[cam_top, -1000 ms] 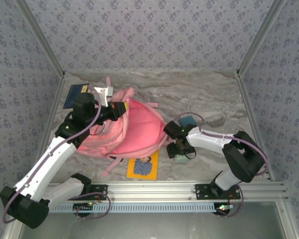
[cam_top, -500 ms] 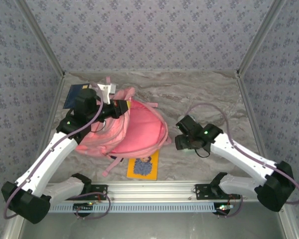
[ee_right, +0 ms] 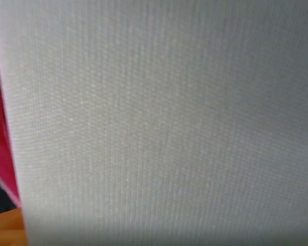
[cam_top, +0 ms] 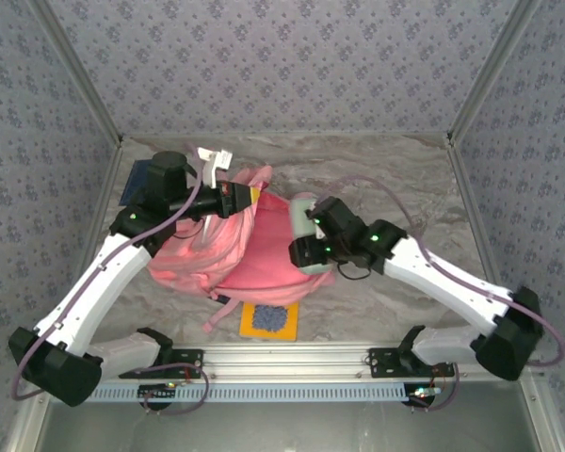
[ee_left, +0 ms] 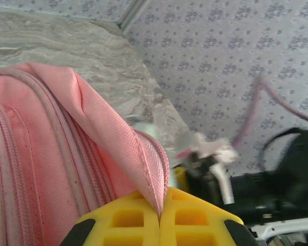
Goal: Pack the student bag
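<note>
Top external view shows the student bag [cam_top: 254, 259] lying on the worktop [cam_top: 386, 179], the left pincer [cam_top: 248, 197] closed tight on its rim, the right pincer [cam_top: 307, 248] gripping wide a pale case [cam_top: 300, 213] at the bag's right edge.

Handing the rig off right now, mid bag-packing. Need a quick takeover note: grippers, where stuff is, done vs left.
Left gripper: shut on the rim of the student bag, holding the edge of its opening up.
Right gripper: closed on a pale mint pouch, held over the bag's right side, by the opening.
On the table: yellow book in front of the bag, dark blue book at far left, behind the left arm.
Done: bag held open, pouch picked up. Contents of the bag can't be seen.
Left: put the pouch in, then probably both books, then close the bag.
</note>
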Controlling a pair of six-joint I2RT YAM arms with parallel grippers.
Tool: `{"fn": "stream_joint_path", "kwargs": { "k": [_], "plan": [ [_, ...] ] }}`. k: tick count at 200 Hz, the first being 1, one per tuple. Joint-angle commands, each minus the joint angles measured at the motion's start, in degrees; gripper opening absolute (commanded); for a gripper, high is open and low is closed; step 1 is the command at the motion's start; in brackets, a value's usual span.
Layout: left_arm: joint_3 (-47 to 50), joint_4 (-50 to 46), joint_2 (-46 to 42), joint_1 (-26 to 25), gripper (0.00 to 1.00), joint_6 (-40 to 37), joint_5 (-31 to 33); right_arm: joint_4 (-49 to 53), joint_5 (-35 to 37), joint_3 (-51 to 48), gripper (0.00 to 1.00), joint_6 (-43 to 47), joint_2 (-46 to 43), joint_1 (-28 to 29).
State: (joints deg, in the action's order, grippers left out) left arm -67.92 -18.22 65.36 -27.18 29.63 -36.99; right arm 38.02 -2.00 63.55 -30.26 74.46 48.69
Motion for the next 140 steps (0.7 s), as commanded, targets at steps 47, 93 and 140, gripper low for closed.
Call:
{"fn": "stream_joint_path", "kwargs": {
  "k": [47, 93, 140],
  "plan": [
    [-4.78, 11.91, -3.9, -0.93, 0.0, 0.89, -5.53, -12.56, -10.54, 7.41, 0.76, -10.83, 15.97, 2.42],
    [-2.48, 15.59, -3.8, -1.06, 0.0, 3.13, -5.39, -18.05, -11.66, 14.2, 0.79, -24.53, 26.59, 1.97],
    [-2.83, 13.31, -4.53, -1.05, 0.0, 1.72, -4.51, -19.35, -8.69, 21.2, 1.0, -27.64, 34.12, 1.68]
  ]
}}
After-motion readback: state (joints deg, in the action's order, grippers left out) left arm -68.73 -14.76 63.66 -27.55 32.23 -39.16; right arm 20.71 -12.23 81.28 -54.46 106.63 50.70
